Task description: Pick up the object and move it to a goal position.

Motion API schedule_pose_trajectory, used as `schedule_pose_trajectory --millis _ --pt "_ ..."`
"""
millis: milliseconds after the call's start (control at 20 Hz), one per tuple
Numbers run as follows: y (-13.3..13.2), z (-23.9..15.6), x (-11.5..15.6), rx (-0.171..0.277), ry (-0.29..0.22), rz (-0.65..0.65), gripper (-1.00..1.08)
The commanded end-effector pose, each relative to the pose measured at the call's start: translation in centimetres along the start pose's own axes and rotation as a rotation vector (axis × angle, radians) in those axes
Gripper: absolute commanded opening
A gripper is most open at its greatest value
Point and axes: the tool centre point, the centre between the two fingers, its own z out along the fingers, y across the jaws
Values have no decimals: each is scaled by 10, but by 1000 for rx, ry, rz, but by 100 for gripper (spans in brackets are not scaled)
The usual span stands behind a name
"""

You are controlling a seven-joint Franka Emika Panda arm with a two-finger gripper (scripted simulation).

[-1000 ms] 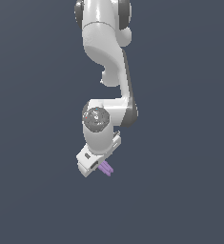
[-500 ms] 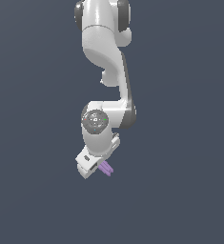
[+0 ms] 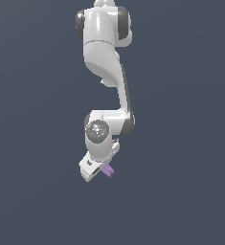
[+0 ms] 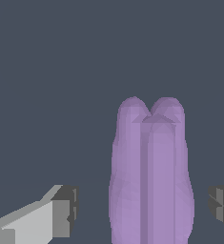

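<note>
the gripper (image 3: pixel 100 172) has its fingers spread, one dark pad (image 4: pixel 66 209) standing clear on each side of the object (image 4: pixel 151 176) with gaps between — nothing is pinched. the ridged purple piece lies lengthwise between them, likely lined up so the pads can close across its narrow width. in the exterior view it shows just at the fingertips (image 3: pixel 107 170), under the bent arm (image 3: pixel 106 72).

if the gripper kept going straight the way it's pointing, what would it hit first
The purple object already sits between the fingertips. Past it, the wrist view shows only plain background, so the gripper's way looks free, though depth is unclear.
</note>
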Motion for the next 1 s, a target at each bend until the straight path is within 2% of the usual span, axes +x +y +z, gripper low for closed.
schedule_pose_trajectory --millis 0,150,200,950 --pt "1 5 1 -2 1 -1 100" --pt "2 4 1 -1 1 0 100" --pt "2 4 1 -1 1 0 -100" --pt "0 2 -1 -1 1 0 -100"
